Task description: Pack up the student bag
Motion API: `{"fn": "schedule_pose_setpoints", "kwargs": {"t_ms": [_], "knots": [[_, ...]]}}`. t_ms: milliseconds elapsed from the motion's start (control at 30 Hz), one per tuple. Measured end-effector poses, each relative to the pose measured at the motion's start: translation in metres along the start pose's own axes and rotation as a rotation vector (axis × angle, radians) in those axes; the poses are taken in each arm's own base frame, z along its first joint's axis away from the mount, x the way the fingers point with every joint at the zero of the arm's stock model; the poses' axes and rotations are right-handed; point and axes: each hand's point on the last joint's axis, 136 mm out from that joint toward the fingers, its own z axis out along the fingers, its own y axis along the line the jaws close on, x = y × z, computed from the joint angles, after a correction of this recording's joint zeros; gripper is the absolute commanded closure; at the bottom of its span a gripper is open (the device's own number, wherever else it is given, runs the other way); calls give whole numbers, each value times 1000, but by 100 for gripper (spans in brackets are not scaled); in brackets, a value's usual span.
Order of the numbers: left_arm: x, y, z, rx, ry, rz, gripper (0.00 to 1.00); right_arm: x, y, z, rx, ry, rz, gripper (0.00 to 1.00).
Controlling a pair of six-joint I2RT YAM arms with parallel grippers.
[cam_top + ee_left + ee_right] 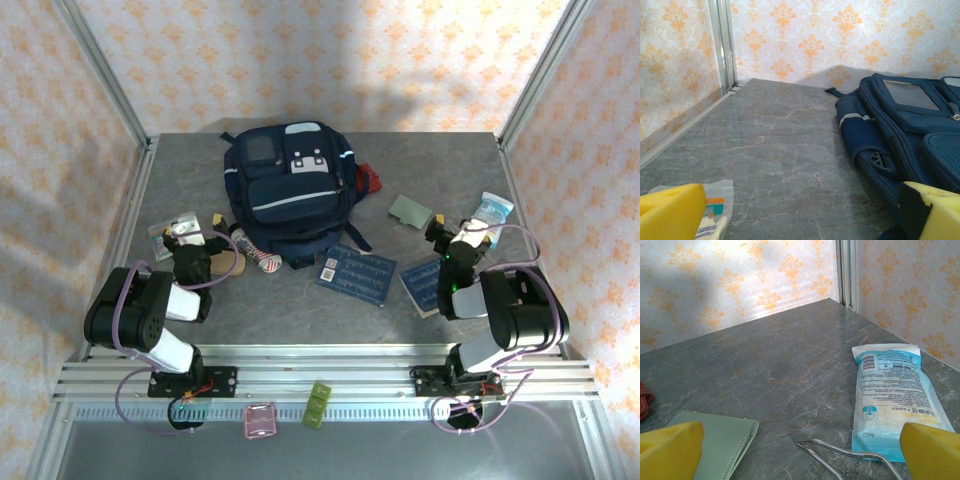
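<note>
While both arms sit at the near edge of the desk (180, 180), the left pincer (183, 238) is released and holds nothing. It partly covers a clear packet (160, 230). Just right of it lies a patterned roll (262, 259), too small to identify. The backpack (290, 190) lies flat at the back middle of the desk, cut off at the right in the left wrist view. In front lie a blue book (352, 272) and a second book (420, 285), half hidden under the right arm. The right pincer (452, 238) is also released and empty, between a green wallet (410, 211) and a blue-white pouch (493, 208). Two thin metal arms run out of the right wrist view.
</note>
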Motion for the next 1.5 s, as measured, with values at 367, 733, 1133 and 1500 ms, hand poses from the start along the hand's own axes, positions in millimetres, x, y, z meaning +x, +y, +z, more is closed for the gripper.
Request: {"fn": "schedule_pose_setpoints", "kwargs": {"t_ms": [367, 733, 1133, 1500], "knots": [[1, -1, 0, 4, 3, 1, 1, 0, 0, 0, 0, 0, 0, 0], [-77, 1, 10, -59, -53, -113, 0, -104, 50, 23, -100, -37, 142, 0], [-79, -89, -13, 301, 268, -525, 44, -70, 181, 93, -465, 479, 436, 41], [-13, -185, -83, 498, 574, -524, 44, 28, 283, 163, -602, 801, 393, 39]]}}
